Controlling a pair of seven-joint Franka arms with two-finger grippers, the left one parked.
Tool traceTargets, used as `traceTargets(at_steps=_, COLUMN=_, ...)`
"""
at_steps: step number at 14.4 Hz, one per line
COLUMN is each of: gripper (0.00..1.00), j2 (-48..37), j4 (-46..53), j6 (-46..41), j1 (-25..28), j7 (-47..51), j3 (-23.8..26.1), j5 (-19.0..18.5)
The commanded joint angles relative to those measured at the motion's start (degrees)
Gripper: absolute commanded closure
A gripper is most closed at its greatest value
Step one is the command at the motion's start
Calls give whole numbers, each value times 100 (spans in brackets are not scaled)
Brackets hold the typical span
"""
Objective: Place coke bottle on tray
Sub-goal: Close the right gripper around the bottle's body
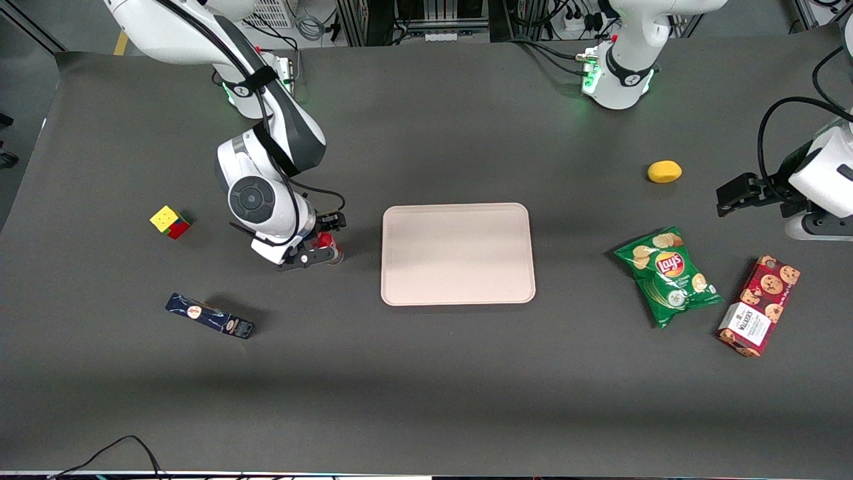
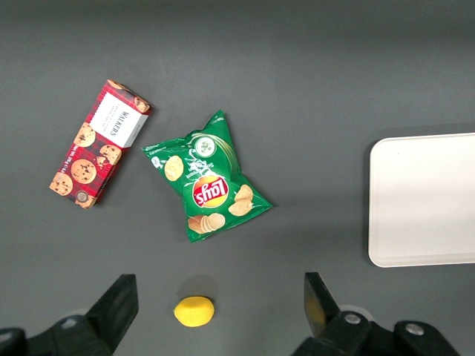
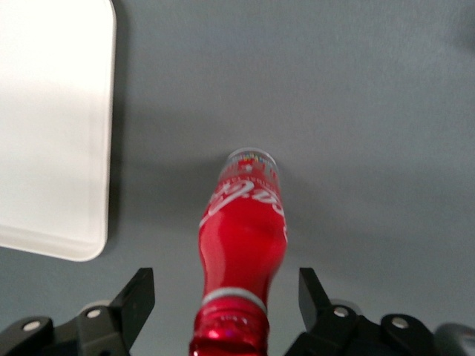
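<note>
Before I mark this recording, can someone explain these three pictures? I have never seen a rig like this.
Two white robot arms stand at a dark table. One picture looks down from the front; the other two come from cameras on the arms' wrists. The working arm's gripper is down over the coke bottle, fingers open on either side of it, not yet closed. The bottle stands on the table beside the pink tray, where it should go. Also lying about: a puzzle cube, a blue box, a lemon, a chip bag and a cookie box.
</note>
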Motion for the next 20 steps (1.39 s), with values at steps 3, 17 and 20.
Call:
traceTargets(at_steps=3, gripper=12, j2=18, j4=-33, j6=433, j1=-11, j7=84, j3=19, j5=44)
traceTargets(at_steps=17, gripper=97, j2=-131, j4=-455, j6=547, j1=-55, j7=93, j3=19, j5=44)
traceTargets(at_steps=20, gripper=100, j2=-219, j4=-437, j6=529, j1=-55, j7=93, j3=19, j5=44)
